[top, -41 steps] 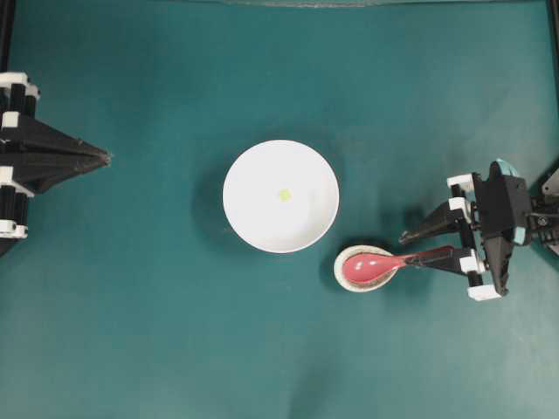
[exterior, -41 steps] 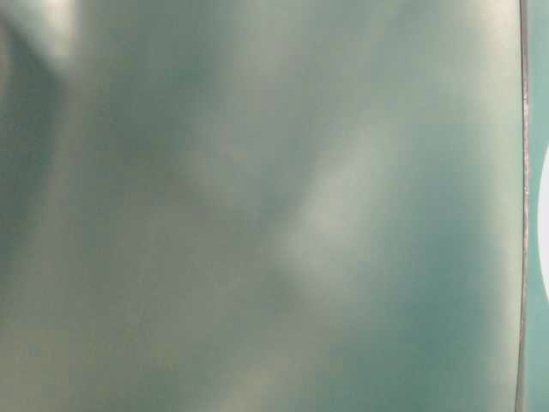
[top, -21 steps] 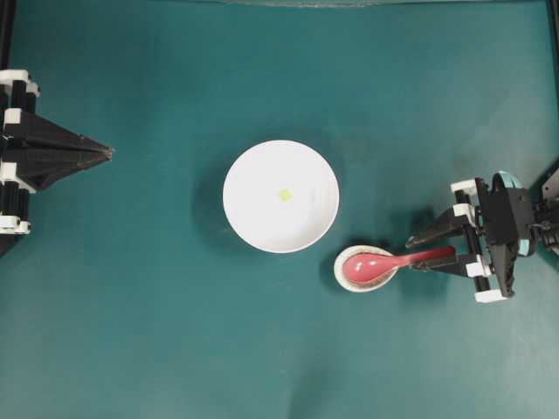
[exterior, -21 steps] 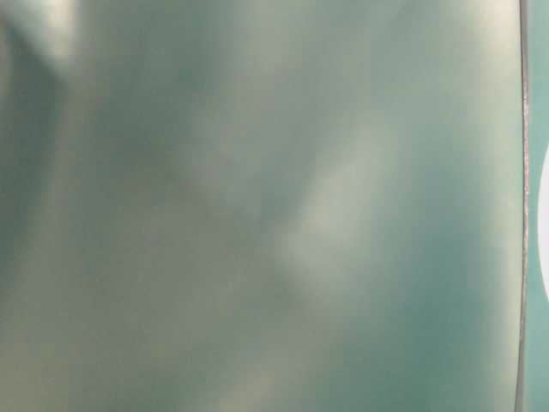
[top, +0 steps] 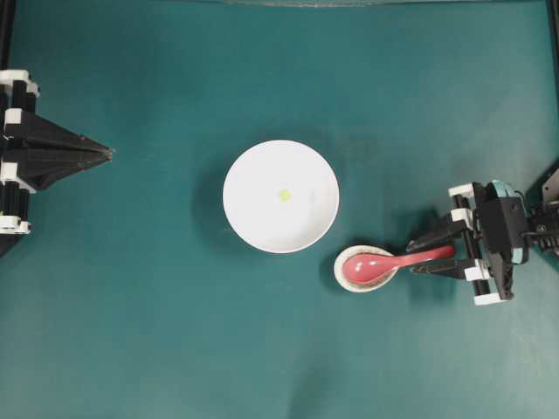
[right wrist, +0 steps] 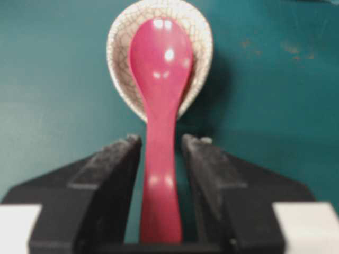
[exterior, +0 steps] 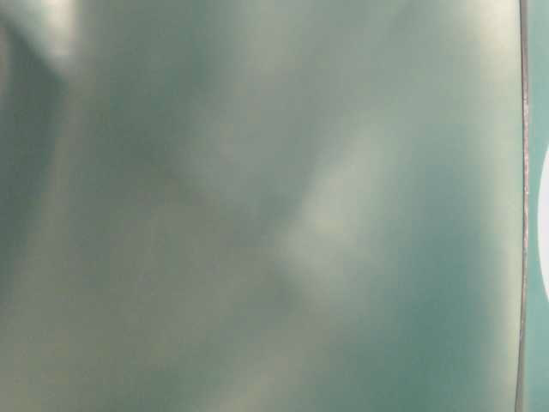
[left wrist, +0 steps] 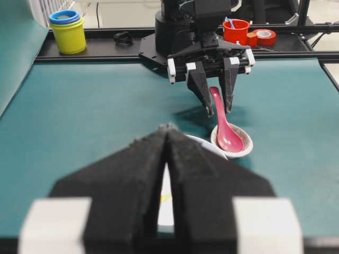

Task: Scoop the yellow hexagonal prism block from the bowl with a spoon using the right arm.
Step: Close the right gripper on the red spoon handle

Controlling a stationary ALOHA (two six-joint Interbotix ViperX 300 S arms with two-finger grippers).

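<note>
A matte teal counter (top: 157,332) fills the overhead view; no writing is legible anywhere. Near its middle sits the smooth, round white bowl (top: 253,218), with the tiny yellow hexagonal prism block (top: 284,195) lying inside, right of centre. Just right of the bowl's near edge, a crackle-glazed oval spoon rest (right wrist: 119,39) cradles the glossy pink-red spoon (right wrist: 159,69). The right pincer (right wrist: 161,159) is spread, its rough black fingers flanking the handle with narrow gaps. The left pincer (top: 105,155), far left, is pressed together.
</note>
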